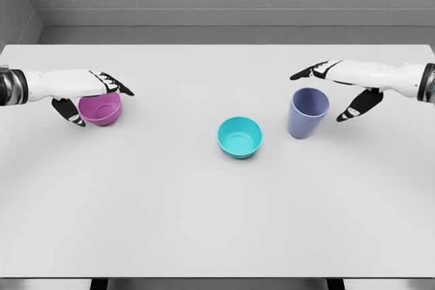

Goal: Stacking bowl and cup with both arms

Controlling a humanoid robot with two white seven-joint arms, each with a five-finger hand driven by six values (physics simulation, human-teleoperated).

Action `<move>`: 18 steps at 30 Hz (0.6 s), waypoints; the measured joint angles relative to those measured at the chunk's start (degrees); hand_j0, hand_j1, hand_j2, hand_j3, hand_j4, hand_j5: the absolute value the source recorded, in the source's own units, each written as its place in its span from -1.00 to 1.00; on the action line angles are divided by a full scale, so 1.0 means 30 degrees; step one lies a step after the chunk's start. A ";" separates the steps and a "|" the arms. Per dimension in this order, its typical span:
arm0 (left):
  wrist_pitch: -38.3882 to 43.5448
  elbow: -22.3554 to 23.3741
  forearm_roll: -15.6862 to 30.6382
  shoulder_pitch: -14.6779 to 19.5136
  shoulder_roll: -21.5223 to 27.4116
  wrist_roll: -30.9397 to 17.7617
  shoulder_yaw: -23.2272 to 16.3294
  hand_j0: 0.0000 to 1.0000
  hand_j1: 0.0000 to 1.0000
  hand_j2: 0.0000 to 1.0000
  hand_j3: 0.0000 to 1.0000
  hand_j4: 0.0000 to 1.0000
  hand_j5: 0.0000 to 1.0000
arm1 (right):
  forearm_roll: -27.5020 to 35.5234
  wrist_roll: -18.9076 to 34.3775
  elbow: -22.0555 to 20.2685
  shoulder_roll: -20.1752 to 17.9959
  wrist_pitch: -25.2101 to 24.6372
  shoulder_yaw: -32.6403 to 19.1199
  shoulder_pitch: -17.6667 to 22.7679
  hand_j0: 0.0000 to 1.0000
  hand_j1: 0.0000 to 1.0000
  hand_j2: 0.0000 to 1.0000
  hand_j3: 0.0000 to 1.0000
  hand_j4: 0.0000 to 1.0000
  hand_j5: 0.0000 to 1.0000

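Here the left hand (92, 93) is hovering open over the purple bowl (100, 109); the right hand (340, 89) is spreading open beside the blue cup (308, 113), with the teal bowl (239, 137) between.

Purple bowl (102, 109) partly behind left hand (92, 89), both forearms edge-cropped

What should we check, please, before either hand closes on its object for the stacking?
1. Left hand over the purple bowl, fingers above the rim, thumb beside the wall: ok.
2. Left grasp closed: not ok, fingers look spread.
3. Right hand at the cup: not ok, it is open and sits above and to the right, not around it.
4. Cup upright: ok.
5. Teal bowl upright and standing apart from both hands: ok.
6. Contact between left fingers and bowl rim: cannot tell.
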State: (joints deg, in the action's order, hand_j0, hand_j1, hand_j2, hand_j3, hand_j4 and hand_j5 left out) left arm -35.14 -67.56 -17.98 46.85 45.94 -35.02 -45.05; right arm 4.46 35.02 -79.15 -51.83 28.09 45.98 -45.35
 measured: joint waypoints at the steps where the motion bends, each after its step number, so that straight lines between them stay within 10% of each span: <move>1: 0.0000 0.0072 -0.0041 0.0029 -0.0043 0.0000 0.0000 1.00 1.00 1.00 1.00 1.00 1.00 | 0.0000 0.0000 0.0007 0.0036 -0.0058 0.0059 0.0000 1.00 1.00 1.00 1.00 1.00 1.00; 18: 0.0001 0.0942 -0.0300 0.0117 -0.0460 0.0000 0.0015 1.00 1.00 1.00 1.00 1.00 1.00 | -0.0104 0.0000 -0.0018 0.0221 -0.0140 0.0389 0.0000 1.00 1.00 1.00 1.00 1.00 1.00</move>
State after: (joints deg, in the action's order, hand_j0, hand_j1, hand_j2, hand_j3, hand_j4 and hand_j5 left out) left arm -35.14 -64.73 -18.88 47.20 44.56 -35.02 -45.01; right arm 4.15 35.02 -79.21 -51.17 27.67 47.14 -45.35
